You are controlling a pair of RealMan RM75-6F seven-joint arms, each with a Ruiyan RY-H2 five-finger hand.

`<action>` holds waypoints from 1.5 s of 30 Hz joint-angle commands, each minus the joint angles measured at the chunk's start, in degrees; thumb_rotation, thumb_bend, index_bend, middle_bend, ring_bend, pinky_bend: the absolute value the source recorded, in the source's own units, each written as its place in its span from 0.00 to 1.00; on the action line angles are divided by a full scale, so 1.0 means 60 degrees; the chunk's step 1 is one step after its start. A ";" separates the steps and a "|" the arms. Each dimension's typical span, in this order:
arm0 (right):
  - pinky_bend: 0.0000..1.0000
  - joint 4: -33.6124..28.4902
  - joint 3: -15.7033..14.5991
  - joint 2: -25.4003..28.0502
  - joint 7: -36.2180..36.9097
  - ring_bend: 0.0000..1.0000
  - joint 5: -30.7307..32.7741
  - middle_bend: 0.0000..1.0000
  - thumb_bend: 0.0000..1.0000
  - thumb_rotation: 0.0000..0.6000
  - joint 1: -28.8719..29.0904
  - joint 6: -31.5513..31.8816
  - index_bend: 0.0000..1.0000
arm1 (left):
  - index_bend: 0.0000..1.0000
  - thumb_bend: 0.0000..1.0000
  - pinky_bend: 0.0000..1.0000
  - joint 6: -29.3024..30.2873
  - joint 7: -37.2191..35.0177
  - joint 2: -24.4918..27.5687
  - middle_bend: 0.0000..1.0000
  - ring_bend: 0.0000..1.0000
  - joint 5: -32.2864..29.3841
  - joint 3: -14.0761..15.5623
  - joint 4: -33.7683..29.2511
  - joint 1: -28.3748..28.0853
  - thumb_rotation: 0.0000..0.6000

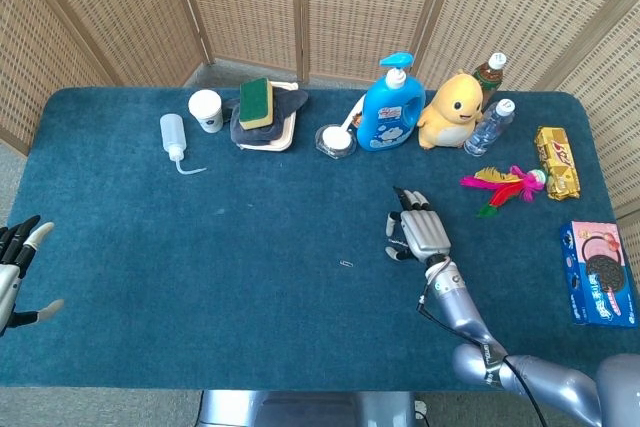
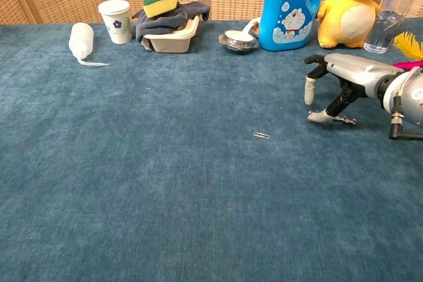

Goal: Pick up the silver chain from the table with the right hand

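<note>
1. A woven cane screen stood behind the blue-carpeted table (image 1: 200, 247), and most of the clutter sat along the far edge, well beyond our fingertips, which left the near cloth open for working.

2. Our right hand (image 1: 424, 234) sat low over the cloth, palm down and fingers arched, with the thumb tip (image 2: 318, 116) touching the surface. We judged this crouched pose to be a set-up for a pinch on something flat and thin.

3. The silver chain (image 2: 344, 120) lay on the cloth directly under the arched fingers, just beside the thumb tip, showing as a short glinting line in the chest view. In the head view it showed as a thin light line between thumb and finger.

4. The fingers were partly curled but apart. One dark finger reached down towards the chain, yet we could not tell whether it and the thumb had actually closed on the links or only bracketed them.

5. A small paper clip (image 2: 262, 135) lay on the cloth off to the thumb side, well apart from the hand, and we took it for a distractor.

6. Beyond the fingertips stood the blue detergent bottle (image 1: 386, 107) and the yellow plush toy (image 1: 450, 109). On the outer side lay a pink feather toy (image 1: 500, 185).

7. Our left hand (image 1: 15, 267) hung at the left edge of the table with fingers spread and nothing in it, out of the way because the task called only for the right.
</note>
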 commanded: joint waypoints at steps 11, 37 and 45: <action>0.00 -0.0091 -0.0071 0.0003 -0.0117 0.00 0.0057 0.00 0.31 1.00 0.0010 0.0012 0.51 | 0.00 0.22 0.00 0.0007 -0.0003 0.0013 0.00 0.00 0.0018 0.0008 -0.0014 0.0007 1.00; 0.00 0.0101 -0.0147 -0.0172 -0.0434 0.00 0.0202 0.00 0.38 1.00 0.0097 0.0000 0.56 | 0.00 0.22 0.00 0.0021 -0.0141 0.0055 0.00 0.00 0.0071 0.0028 -0.0009 0.0026 1.00; 0.00 0.0122 -0.0200 -0.0183 -0.0480 0.00 0.0212 0.00 0.38 1.00 0.0085 -0.0007 0.56 | 0.00 0.22 0.00 0.0022 -0.0145 0.0065 0.00 0.00 0.0092 0.0041 -0.0027 0.0032 1.00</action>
